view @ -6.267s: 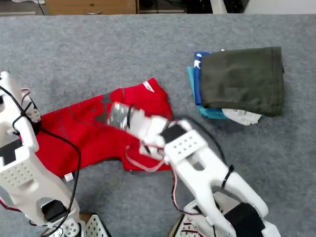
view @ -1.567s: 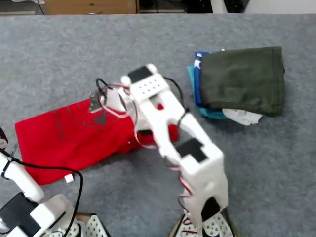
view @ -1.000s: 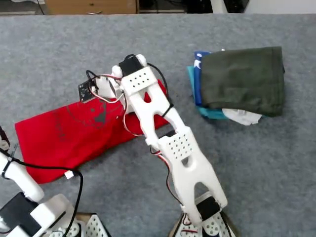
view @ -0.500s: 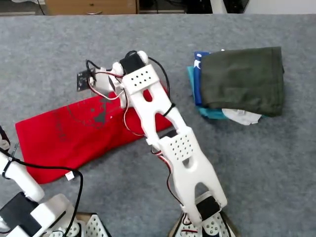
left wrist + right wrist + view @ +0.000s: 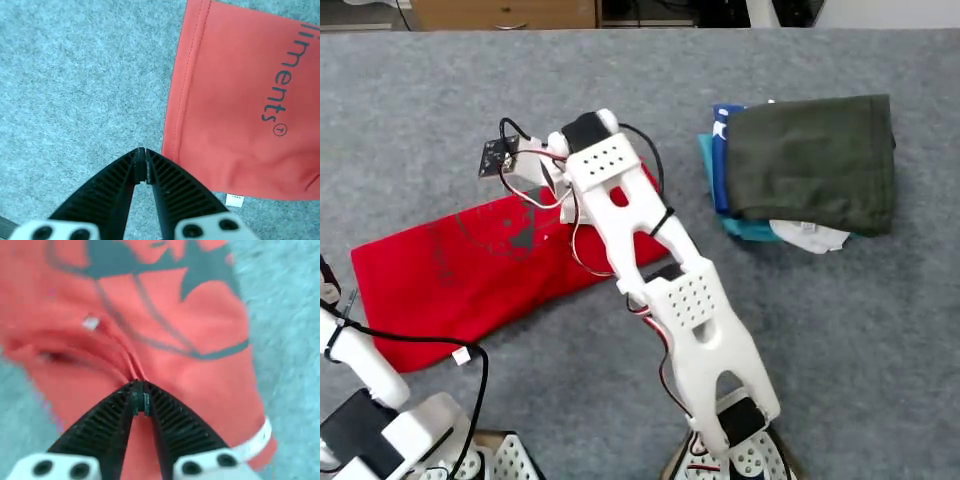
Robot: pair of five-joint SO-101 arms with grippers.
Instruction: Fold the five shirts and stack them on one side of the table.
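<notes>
A red shirt [image 5: 470, 265] lies folded into a long band on the left half of the grey table. My right gripper [image 5: 139, 397] is over the middle of the shirt's width, beside its dark print [image 5: 150, 300], and is shut on a small pinch of red cloth. In the high view the right arm [image 5: 620, 220] stretches from the near edge to that spot. My left gripper [image 5: 141, 165] is shut with nothing in it, above bare carpet just beside the shirt's hemmed edge [image 5: 185, 85]. Folded shirts are stacked [image 5: 810, 160] at the right, an olive one on top.
Blue, teal and white folded shirts [image 5: 750, 225] peek out under the olive one. The left arm's base [image 5: 360, 370] and its black cable sit at the near left corner. A wooden cabinet [image 5: 500, 12] stands beyond the table's far edge.
The right arm swung from the table's middle to the middle of the shirt's width, folding the shirt into a narrower band. The left arm drew back to the near left. In the last second the right wrist shifted.
</notes>
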